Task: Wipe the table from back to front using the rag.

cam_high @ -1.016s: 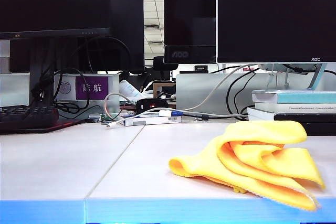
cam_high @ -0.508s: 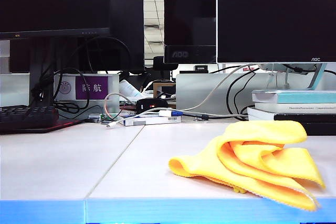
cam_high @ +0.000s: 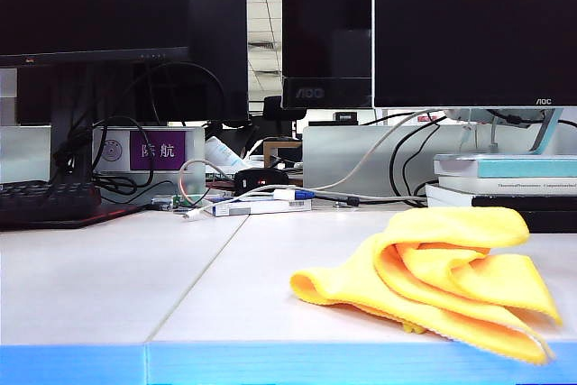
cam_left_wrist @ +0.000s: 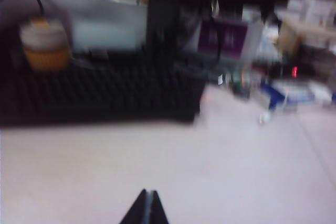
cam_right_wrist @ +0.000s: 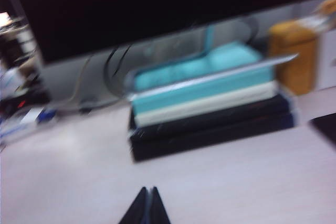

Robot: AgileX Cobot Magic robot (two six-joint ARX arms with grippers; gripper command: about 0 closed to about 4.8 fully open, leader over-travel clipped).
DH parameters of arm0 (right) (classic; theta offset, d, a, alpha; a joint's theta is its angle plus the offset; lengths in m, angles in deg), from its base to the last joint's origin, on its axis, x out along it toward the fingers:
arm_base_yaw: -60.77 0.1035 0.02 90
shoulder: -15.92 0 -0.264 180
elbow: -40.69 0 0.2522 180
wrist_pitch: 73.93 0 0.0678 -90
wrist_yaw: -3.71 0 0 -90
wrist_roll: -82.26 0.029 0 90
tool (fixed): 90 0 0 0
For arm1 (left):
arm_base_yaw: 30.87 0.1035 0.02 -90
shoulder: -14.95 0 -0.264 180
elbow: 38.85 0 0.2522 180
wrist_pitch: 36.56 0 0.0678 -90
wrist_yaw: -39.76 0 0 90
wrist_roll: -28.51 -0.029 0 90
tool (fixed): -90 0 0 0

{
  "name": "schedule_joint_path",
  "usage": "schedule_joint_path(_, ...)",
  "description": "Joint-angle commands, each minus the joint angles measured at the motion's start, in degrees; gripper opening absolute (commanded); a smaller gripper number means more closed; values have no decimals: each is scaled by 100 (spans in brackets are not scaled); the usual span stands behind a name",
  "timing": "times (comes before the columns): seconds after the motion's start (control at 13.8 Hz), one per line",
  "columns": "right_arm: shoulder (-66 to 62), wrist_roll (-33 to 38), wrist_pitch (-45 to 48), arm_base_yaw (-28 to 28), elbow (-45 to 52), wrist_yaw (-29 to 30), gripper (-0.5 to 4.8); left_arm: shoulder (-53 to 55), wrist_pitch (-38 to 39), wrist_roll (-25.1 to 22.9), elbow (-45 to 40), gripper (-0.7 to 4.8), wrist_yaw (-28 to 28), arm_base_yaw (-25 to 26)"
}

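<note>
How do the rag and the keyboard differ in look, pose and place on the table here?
The rag is bright yellow; the keyboard is black. The rag lies crumpled in folds; the keyboard sits flat and rigid. The rag is near the front edge on the right of the exterior view; the keyboard is farther back on the left. Both rest on the white table, untouched by either gripper.

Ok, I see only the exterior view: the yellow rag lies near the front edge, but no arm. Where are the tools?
Observer: The left tool is shut, over the table, facing the keyboard.
Operator: And the right one?
Observer: The right tool is shut too, empty, facing the stack of books.
Operator: Does a wrist camera see the rag?
Observer: No, neither wrist view shows the rag.
</note>
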State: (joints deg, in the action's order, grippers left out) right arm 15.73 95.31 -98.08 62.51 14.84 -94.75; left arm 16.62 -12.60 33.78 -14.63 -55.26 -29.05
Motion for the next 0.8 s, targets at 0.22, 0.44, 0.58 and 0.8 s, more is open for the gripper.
schedule_joint_path(0.22, -529, 24, -1209, -9, -1432, -238, -3, 1453, -79, 2, 1589, -5, 339, -7)
schedule_joint_path(0.44, -1298, 26, -1486, -9, -2221, -190, -3, 2608, 385, -603, 2907, -5, 887, -35)
schedule_joint_path(0.58, -1856, 20, -1746, -4, -2732, -59, -3, 3292, 1032, -837, 3799, -5, 1134, -181)
schedule_joint_path(0.8, -2603, -164, -1982, 4, -3392, 337, -3, 4236, 2044, -846, 5106, -6, 1537, -857)
